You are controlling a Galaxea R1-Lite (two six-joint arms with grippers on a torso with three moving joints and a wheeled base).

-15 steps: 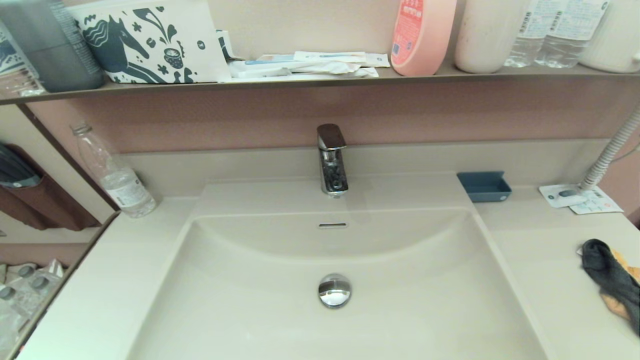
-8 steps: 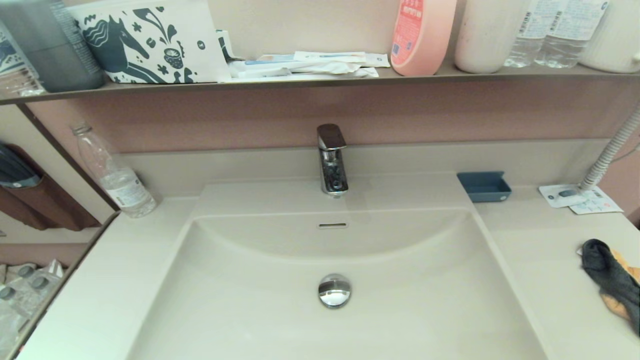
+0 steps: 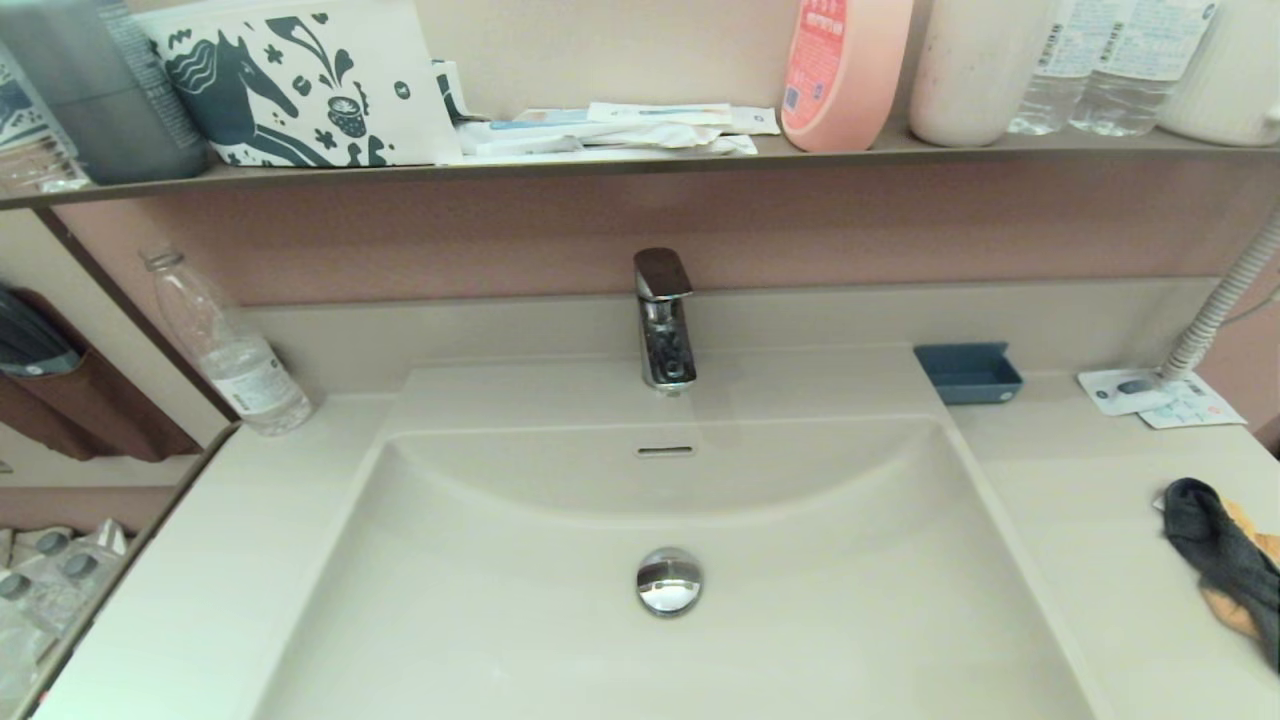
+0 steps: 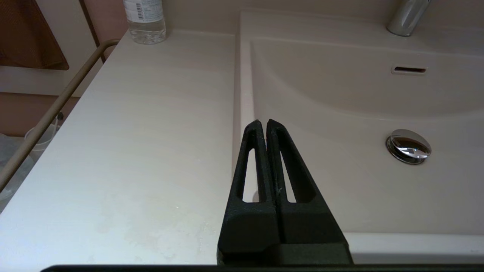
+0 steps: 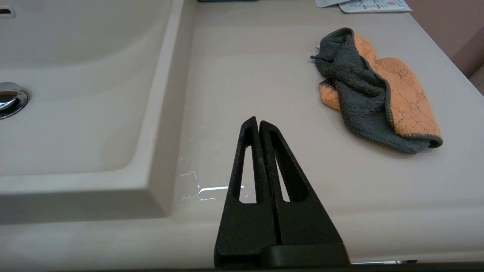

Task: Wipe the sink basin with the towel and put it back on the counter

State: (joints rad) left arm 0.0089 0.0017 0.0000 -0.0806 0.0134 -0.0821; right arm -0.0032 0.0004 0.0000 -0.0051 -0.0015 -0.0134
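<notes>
Your small soft towel (image 5: 378,90), orange on one side and dark grey on the other, lies crumpled on the smooth cream-beige counter (image 5: 264,75), on the robot's right side of the sink. In the head view the towel (image 3: 1225,560) sits right at the edge of the picture. It is bunched up, not flat, so there are folds sticking up that a claw could pinch.

The wide cream-beige sink basin (image 3: 800,560) has nothing in it but its round shiny drain plug (image 3: 669,580). The shiny metal faucet (image 3: 663,320) stands behind it, in the middle. So I think no wiping has begun.

Your right gripper (image 5: 258,121) hangs low over the front of the counter, between the basin's edge and the towel. Its two black fingers are pressed together and hold nothing. It is the arm nearer the towel, so it looks like the one you should use. You will need to spread the fingers apart before you reach over.

Look at the little puddle of water (image 5: 196,185) on the counter just beside that gripper. The top may be slippery there.

Your left gripper (image 4: 266,123) waits over the basin's other edge, fingers together too, holding nothing. It is well apart from the towel, so it can stay parked.
</notes>
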